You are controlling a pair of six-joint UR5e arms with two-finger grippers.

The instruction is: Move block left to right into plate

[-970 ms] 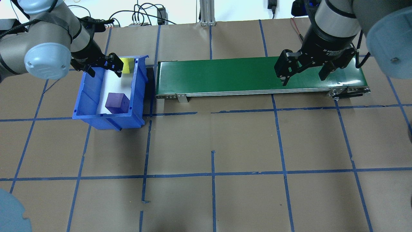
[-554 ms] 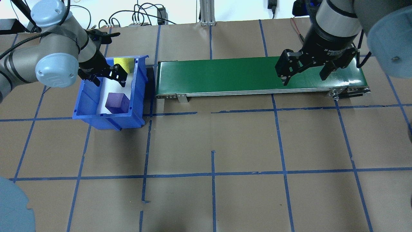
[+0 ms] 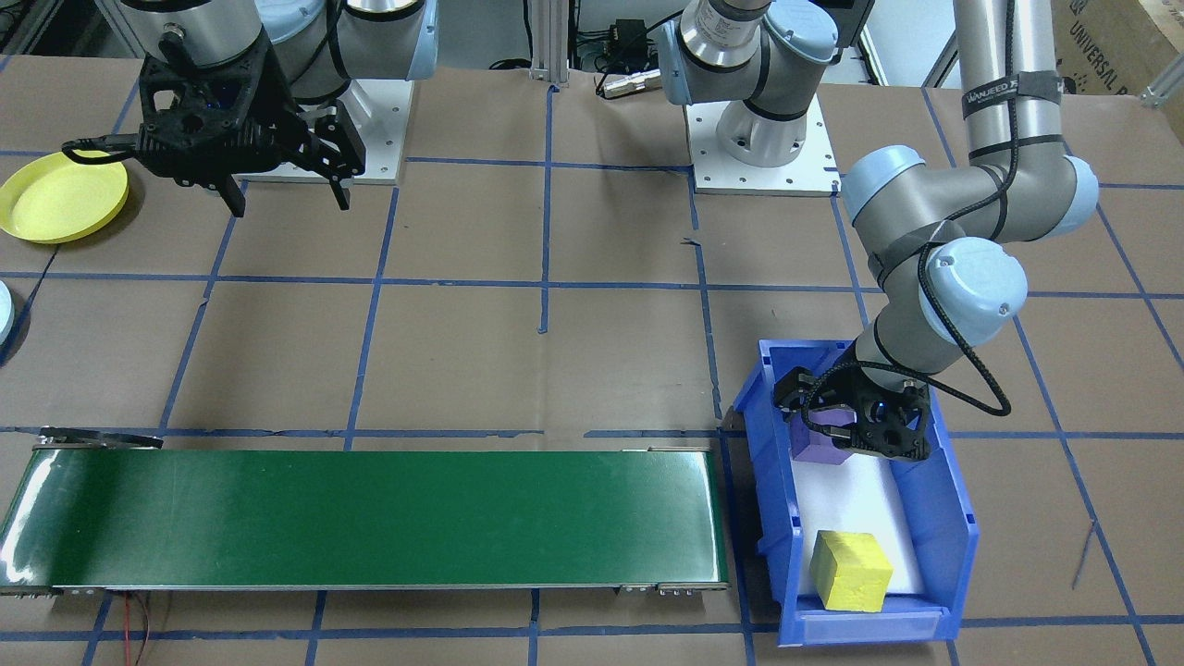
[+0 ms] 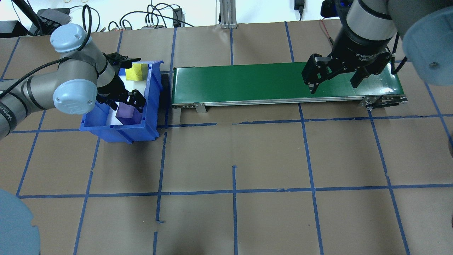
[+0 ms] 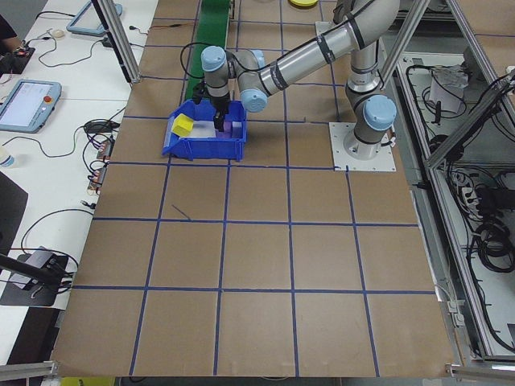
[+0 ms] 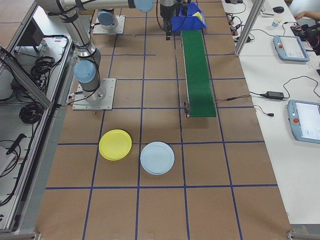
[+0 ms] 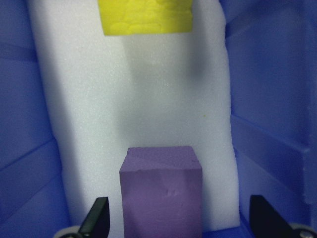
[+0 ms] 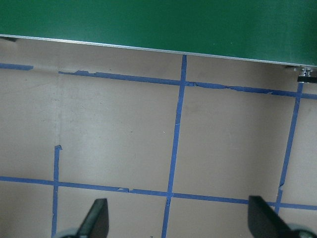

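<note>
Purple foam block (image 7: pixel 161 191) sits btwn my left gripper's (image 7: pixel 177 225) fingers, jaws spread wide, one fingertip (image 7: pixel 97 218) each side w/ clear gaps, so no contact and nothing held. The block stands flat on the white foam liner (image 7: pixel 148 99) at the near end of the blue bin (image 4: pixel 150 106); it's a cube, so no long axis, and one face is turned square to my wrist cam. Yellow block (image 3: pixel 849 571) lies at the bin's other end, well apart from the purple one.

My right gripper (image 4: pixel 334 83) hangs wide open and empty above the table beside the green conveyor belt (image 4: pixel 247 83), fingers pointing down; its wrist cam sees the belt edge and taped brown table (image 8: pixel 114 129).

The yellow plate (image 6: pixel 115 144) lies flat on the table on my right side, near my right arm's base, well apart from bin and belt, just beside a pale blue plate (image 6: pixel 157 157).
</note>
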